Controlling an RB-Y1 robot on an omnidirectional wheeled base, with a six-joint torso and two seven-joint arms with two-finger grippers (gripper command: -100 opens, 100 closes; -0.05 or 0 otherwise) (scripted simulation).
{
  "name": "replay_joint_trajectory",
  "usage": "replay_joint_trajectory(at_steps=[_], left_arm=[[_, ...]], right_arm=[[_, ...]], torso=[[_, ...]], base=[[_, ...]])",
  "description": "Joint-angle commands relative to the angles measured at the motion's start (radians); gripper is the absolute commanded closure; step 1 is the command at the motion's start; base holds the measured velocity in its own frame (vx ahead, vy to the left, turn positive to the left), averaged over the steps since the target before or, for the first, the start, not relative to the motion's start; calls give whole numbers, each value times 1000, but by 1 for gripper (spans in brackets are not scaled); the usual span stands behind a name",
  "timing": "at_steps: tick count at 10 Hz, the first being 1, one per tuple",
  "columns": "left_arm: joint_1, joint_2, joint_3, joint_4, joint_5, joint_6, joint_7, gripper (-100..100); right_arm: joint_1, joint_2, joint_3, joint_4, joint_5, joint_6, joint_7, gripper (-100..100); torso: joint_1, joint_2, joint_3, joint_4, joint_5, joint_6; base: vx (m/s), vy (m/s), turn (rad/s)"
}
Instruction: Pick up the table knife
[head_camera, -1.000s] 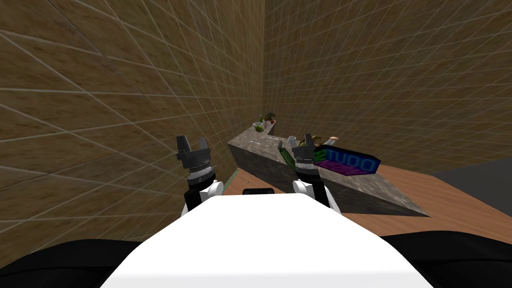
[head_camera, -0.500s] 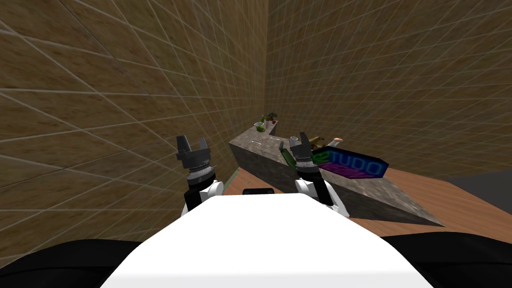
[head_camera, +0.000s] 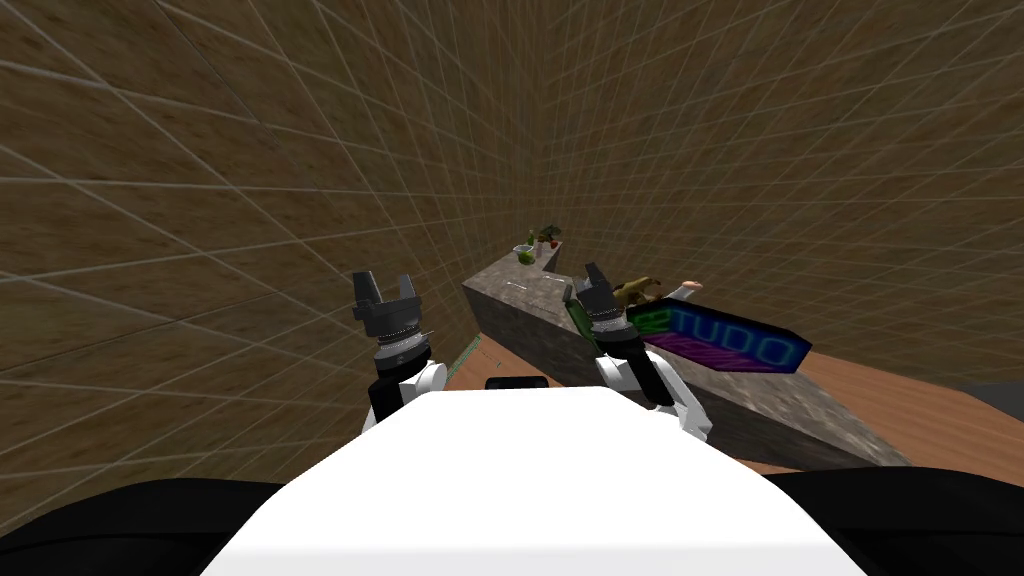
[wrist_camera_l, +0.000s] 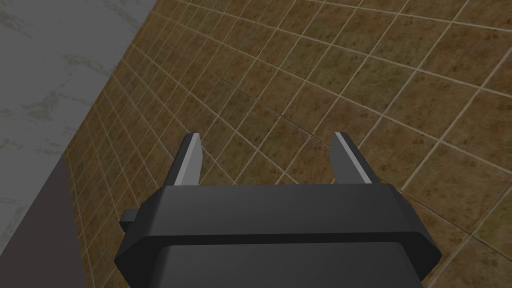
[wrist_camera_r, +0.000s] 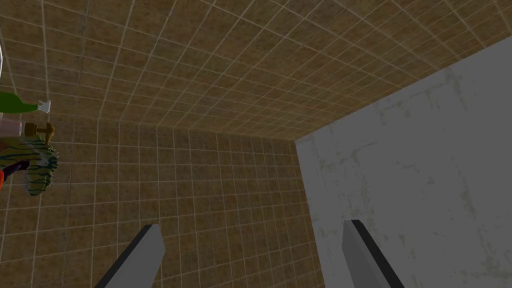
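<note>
Long grey mottled stone surface (head_camera: 770, 400): runs toward tiled room corner.
Dark slab sign with neon letters (head_camera: 735, 340): lies flat mid-surface, toward right edge.
Left hand (head_camera: 385, 288), right hand (head_camera: 592, 280): both released, fingers spread, raised ready, nothing gripped.
Thin pale table knife (head_camera: 516, 288): apparently sliver lying flat near far left edge, well apart from both hands; approach needed first.

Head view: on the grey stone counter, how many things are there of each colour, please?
Green: 2, long green bottle, small clear bowl with green contents
Dark blue: 1, flat box with glowing letters
Olive: 1, lumpy olive thing
Pale: at least 3, thin table knife, another thin piece of cutlery, white thing with a pinkish end
Total: at least 7; the farthest small things are unclear.
</note>
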Motion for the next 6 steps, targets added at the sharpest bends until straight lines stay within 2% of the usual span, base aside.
replay_joint_trajectory(at_steps=[1,2,4,5,6], left_arm=[[0,0,0,0,0,0,0,0],[0,0,0,0,0,0,0,0],[0,0,0,0,0,0,0,0],[0,0,0,0,0,0,0,0],[0,0,0,0,0,0,0,0]], right_arm=[[-8,-50,3,-8,21,26,4,-100],[-8,-60,3,-8,21,26,4,-100],[-21,-130,10,-16,61,75,11,-100],[-21,-151,10,-16,61,75,11,-100],[-25,-185,14,-19,81,101,14,-100]], torso=[[0,0,0,0,0,0],[0,0,0,0,0,0],[0,0,0,0,0,0],[0,-1,0,0,0,-1],[0,-1,-1,0,0,0]], base=[[11,-21,126],[9,-19,63],[14,-23,194],[17,-32,83],[23,-29,122]])
